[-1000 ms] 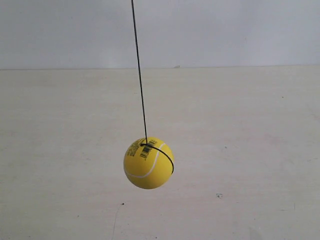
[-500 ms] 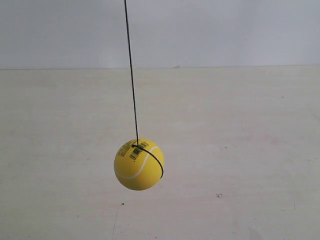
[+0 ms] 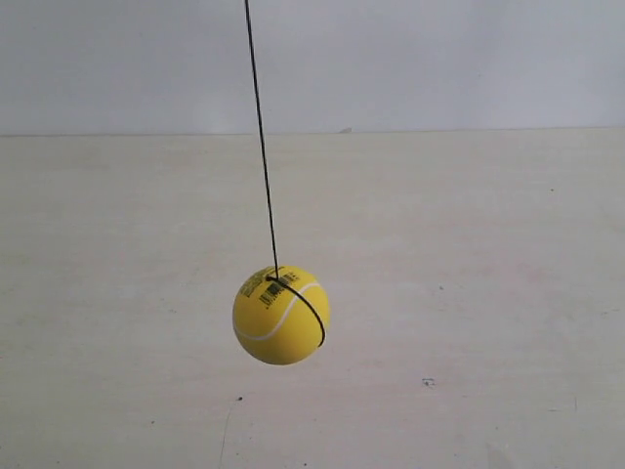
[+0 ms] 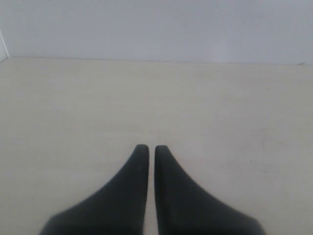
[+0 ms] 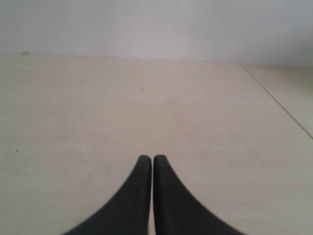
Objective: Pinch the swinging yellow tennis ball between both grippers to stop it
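You see the left gripper point(image 4: 151, 149) as two matte black fingers point(image 4: 124, 200), broad at the base and curving in to slim, rounded tips. The right gripper point(image 5: 151, 159) matches it, with the same smooth, plain black wedge shapes, softly blurred at this close range.

The tennis ball point(image 3: 281, 315) has swung back toward the exterior view's right from where it hung half a second ago. It stops short of its spot a second ago and sits a touch higher. The string point(image 3: 262, 147) has followed. Its place relative to either gripper cannot be told.
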